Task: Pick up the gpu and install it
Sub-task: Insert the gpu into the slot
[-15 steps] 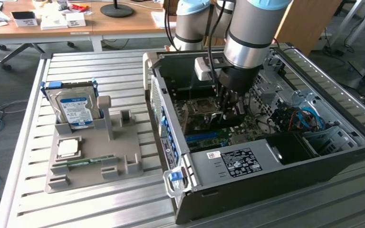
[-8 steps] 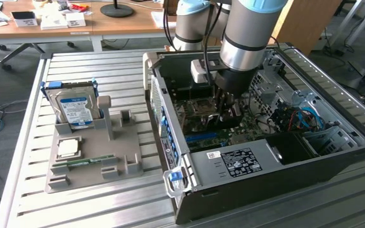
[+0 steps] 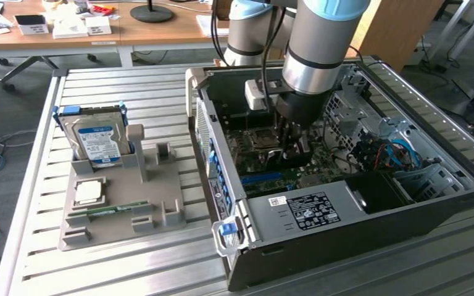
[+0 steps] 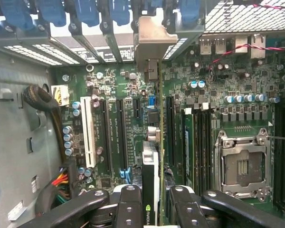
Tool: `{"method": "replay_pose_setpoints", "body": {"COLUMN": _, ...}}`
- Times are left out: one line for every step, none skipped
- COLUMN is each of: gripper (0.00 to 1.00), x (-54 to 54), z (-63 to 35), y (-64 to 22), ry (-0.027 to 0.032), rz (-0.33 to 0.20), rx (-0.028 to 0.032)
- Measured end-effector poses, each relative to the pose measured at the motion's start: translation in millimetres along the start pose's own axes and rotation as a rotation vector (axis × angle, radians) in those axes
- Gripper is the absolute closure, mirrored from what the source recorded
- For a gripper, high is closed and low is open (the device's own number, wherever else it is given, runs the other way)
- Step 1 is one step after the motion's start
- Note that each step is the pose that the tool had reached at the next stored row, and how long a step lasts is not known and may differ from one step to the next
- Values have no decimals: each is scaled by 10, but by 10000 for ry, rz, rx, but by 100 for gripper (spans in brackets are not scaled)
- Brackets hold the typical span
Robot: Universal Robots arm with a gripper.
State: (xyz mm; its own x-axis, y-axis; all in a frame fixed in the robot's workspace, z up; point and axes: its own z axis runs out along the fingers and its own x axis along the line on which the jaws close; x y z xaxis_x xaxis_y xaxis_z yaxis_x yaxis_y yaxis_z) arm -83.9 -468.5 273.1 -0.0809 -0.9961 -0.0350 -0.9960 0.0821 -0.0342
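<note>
My gripper (image 4: 154,209) is shut on the gpu (image 4: 152,161), which I see edge-on in the wrist view as a thin green card with a black fan housing. Its silver bracket (image 4: 154,40) points toward the case's rear slot openings. The card hangs upright just above the motherboard (image 4: 109,85), between the long black expansion slots (image 4: 118,133) and the memory slots. In the exterior view the gripper (image 3: 293,148) reaches down inside the open computer case (image 3: 320,209), over the middle of the board.
A white slot (image 4: 89,133) and an empty CPU socket (image 4: 242,166) flank the card. Cable bundles (image 4: 42,102) lie at the board's edge. At the exterior view's left, a grey fixture (image 3: 121,209) holds a hard drive (image 3: 99,139), a processor (image 3: 89,192) and a memory stick (image 3: 109,209).
</note>
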Motion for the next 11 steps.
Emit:
{"method": "replay_pose_setpoints", "body": {"gripper": 73, "x": -2, "z": 3, "y": 4, "ry": -1, "rz": 0, "rx": 0}}
{"method": "replay_pose_setpoints", "body": {"gripper": 73, "x": -3, "z": 4, "y": 8, "ry": 1, "rz": 0, "rx": 0}}
{"method": "replay_pose_setpoints", "body": {"gripper": 73, "x": -4, "z": 6, "y": 12, "ry": 1, "rz": -1, "rx": 0}}
{"method": "replay_pose_setpoints", "body": {"gripper": 73, "x": -4, "z": 7, "y": 15, "ry": 1, "rz": -1, "rx": 0}}
{"method": "replay_pose_setpoints", "body": {"gripper": 73, "x": -6, "z": 10, "y": 21, "ry": 0, "rz": 0, "rx": 0}}
{"method": "replay_pose_setpoints", "body": {"gripper": 73, "x": -6, "z": 12, "y": 27, "ry": 1, "rz": 0, "rx": 0}}
{"method": "replay_pose_setpoints", "body": {"gripper": 73, "x": -7, "z": 13, "y": 32, "ry": 1, "rz": 0, "rx": -1}}
{"method": "replay_pose_setpoints", "body": {"gripper": 73, "x": -7, "z": 14, "y": 32, "ry": 1, "rz": -1, "rx": -1}}
{"method": "replay_pose_setpoints", "body": {"gripper": 73, "x": -8, "z": 17, "y": 32, "ry": 0, "rz": -2, "rx": 0}}
{"method": "replay_pose_setpoints", "body": {"gripper": 73, "x": -9, "z": 28, "y": 36, "ry": -3, "rz": 0, "rx": 1}}
{"method": "replay_pose_setpoints", "body": {"gripper": 73, "x": -11, "z": 38, "y": 39, "ry": -2, "rz": 0, "rx": 1}}
